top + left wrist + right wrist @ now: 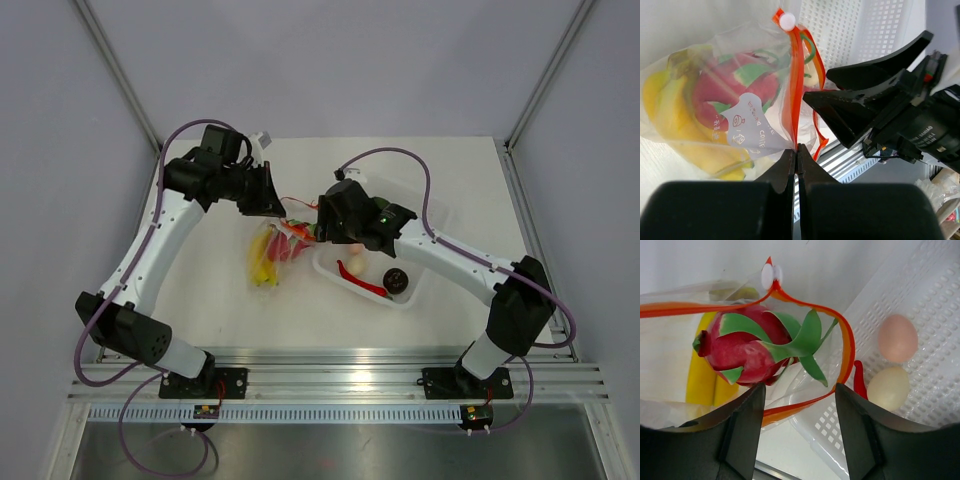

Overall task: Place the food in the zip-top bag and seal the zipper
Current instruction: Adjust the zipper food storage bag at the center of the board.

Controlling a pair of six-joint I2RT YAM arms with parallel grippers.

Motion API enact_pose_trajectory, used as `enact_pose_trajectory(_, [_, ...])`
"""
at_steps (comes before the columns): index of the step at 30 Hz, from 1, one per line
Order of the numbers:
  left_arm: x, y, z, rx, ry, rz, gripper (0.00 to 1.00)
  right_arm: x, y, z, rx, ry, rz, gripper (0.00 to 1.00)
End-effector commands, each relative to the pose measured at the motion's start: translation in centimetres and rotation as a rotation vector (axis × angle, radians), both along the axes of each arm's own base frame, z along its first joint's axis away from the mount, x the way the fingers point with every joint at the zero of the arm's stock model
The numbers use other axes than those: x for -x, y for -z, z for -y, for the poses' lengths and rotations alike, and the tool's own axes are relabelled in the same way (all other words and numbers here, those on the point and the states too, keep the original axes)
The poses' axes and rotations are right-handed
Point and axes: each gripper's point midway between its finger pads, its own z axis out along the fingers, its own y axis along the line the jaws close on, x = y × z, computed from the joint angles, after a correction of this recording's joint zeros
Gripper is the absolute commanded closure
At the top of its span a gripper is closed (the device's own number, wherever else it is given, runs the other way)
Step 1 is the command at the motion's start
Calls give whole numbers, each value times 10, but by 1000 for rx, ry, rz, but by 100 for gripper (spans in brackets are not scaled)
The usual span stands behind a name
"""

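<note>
Tray (412,296): nearest the bases, held the chilli (362,281), dark round fruit (396,280) and whitish piece (352,267).
Zip-top bag (270,255): just left of the tray, with the banana (670,115) and dragon fruit (740,350) inside.
Right gripper (799,387): spread wide at the bag's mouth.
Left gripper (797,150): pinched tight on the zipper (791,95).

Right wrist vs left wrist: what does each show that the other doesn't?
Only right wrist: a pink egg-shaped piece, a whitish piece and the chilli tip.

Only left wrist: the left gripper shut on the zipper, and printing on the zip-top bag.

Both: the open right gripper, the perforated tray, the bag's white slider, and the dragon fruit and banana inside.
</note>
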Motion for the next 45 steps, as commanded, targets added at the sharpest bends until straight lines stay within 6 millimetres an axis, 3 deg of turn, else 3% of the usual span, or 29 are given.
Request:
enact_pose_trajectory(1, [-2,-62,-4,59,4,204,100,-1,-21,0,-92,15,14,34])
enact_pose_trajectory(13, [1,-79,-15,42,-14,252,100,-7,-31,2,-182,33,0,34])
enact_pose_trajectory(19, [-1,-80,-19,41,-25,253,100,-1,-31,-1,-218,25,-20,50])
enact_pose_trajectory(27, [-4,-80,-22,41,-36,251,100,8,-28,1,-251,27,-42,56])
enact_pose_trajectory(34, [-4,-81,-23,45,-36,251,100,12,-13,-6,-270,16,-87,79])
enact_pose_trajectory(39, [-5,-81,-25,45,-45,251,100,16,-11,-17,-303,-24,-115,87])
enact_pose_trajectory(42, [-5,-80,-27,44,-47,252,100,15,-11,-19,-310,-28,-117,83])
enact_pose_trajectory(43, [-4,-81,-27,44,-49,253,100,14,-12,-20,-307,-33,-114,67])
enact_pose_trajectory(45, [-4,-80,-28,43,-50,252,100,15,-7,-21,-293,-39,-125,63])
